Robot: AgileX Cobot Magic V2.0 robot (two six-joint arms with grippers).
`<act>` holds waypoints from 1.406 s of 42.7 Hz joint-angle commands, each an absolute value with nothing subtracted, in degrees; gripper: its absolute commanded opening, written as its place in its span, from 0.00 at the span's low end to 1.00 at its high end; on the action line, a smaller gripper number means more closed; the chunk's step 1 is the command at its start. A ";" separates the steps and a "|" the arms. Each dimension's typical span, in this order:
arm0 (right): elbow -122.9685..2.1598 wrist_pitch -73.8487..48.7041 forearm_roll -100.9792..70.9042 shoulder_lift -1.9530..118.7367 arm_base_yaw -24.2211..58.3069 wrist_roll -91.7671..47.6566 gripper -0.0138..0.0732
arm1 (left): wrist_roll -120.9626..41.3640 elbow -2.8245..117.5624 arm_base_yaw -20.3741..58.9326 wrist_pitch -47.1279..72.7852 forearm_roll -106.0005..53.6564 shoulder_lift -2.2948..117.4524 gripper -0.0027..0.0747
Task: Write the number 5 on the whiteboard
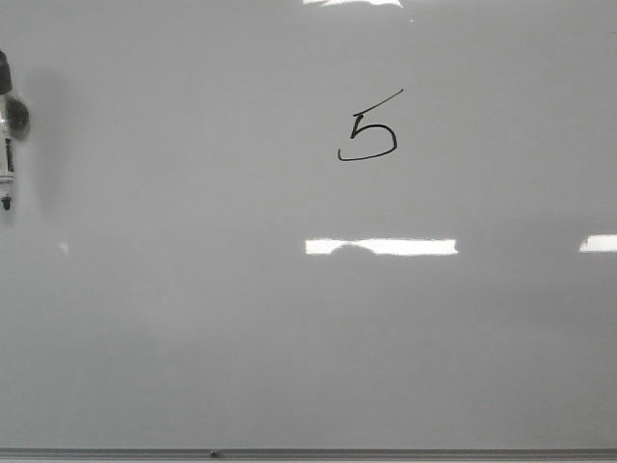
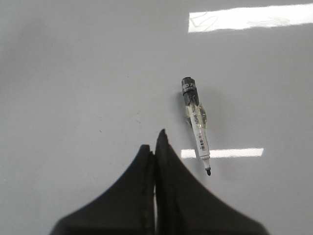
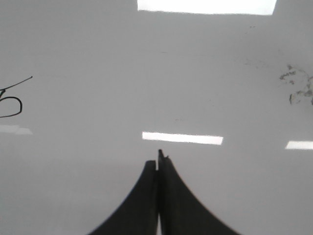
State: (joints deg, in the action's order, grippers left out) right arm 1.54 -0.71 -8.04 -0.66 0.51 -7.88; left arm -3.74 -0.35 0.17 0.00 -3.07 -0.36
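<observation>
Both my pincers are pressed together and hold nothing: the left gripper [image 2: 156,147] hovers above the whiteboard [image 1: 193,338] with its jaws meeting edge to edge, and the right gripper [image 3: 158,161] does the same over bare board. The number 5 [image 1: 368,130] stands drawn in thin black line, long slanted top stroke and rounded belly, off to the side of my right pincer, where only part of it reaches the wrist view's edge [image 3: 12,100]. By my reckoning the writing is done. The marker [image 2: 196,125] lies flat on the board just beside and ahead of my left fingertips, uncapped, nib pointing back toward me, apart from them. Some grey smudges [image 3: 296,85] mark the board on the other side of my right pincer. What remains is to draw away cleanly: I should lift straight up, well off the glossy surface, so no finger drags across wet ink or nudges the marker into rolling.
</observation>
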 commanded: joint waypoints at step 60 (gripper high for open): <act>0.68 0.93 -2.51 -1.71 0.43 -4.12 0.08 | -3.16 -0.65 0.53 -4.76 -3.14 -1.14 0.01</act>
State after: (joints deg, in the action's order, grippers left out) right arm 1.54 -3.21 -3.08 -0.66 0.51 -4.12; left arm -3.74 -0.35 0.17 0.00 -3.07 -0.36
